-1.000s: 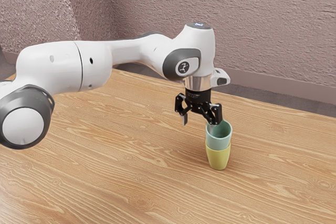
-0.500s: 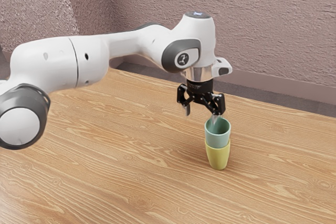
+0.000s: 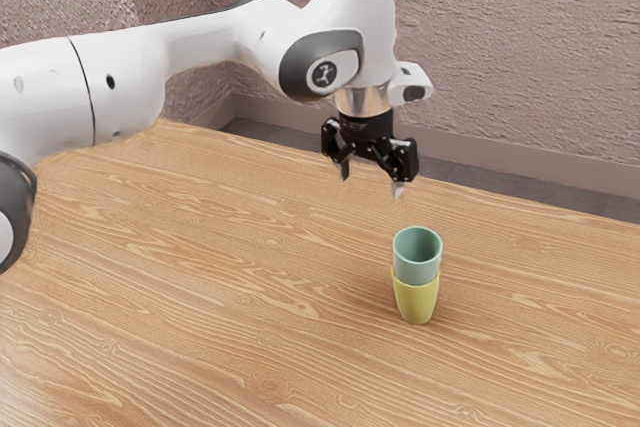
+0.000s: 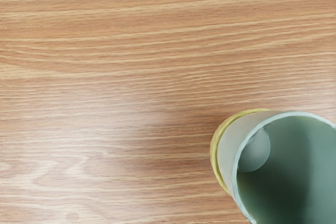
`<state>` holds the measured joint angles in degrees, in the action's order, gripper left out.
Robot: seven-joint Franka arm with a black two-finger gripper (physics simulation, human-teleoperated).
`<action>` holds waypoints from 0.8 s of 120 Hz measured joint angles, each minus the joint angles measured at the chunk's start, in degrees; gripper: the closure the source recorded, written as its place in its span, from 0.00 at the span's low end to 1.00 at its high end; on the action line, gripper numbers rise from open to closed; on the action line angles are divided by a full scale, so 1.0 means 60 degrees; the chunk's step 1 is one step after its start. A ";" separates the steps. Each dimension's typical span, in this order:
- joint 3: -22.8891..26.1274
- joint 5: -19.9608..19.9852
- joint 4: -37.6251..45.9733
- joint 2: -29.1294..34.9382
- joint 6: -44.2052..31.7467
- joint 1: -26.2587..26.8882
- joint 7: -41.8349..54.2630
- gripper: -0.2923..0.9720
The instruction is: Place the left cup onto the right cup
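A teal cup (image 3: 417, 255) sits nested upright inside a yellow cup (image 3: 415, 299) on the wooden table (image 3: 200, 277). My black gripper (image 3: 371, 175) hangs open well above the stack, a little toward the exterior view's left, holding nothing. From the wrist view I look down into the teal cup (image 4: 283, 169); a thin arc of the yellow cup's rim (image 4: 216, 145) peeks out around it.
The wooden table stretches bare on all sides of the stack. A rough mauve wall (image 3: 520, 37) with a dark baseboard runs behind the table's far edge.
My gripper has lifted away from the teal cup's rim and moved up and slightly to the exterior view's left. The stacked cups stayed put.
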<state>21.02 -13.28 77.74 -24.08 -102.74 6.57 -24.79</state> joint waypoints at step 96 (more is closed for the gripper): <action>-0.3014 0.2124 0.1282 0.1692 0.1553 -0.0538 0.2408 0.23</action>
<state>2.93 -0.54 85.43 -13.93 -93.42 3.34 -10.34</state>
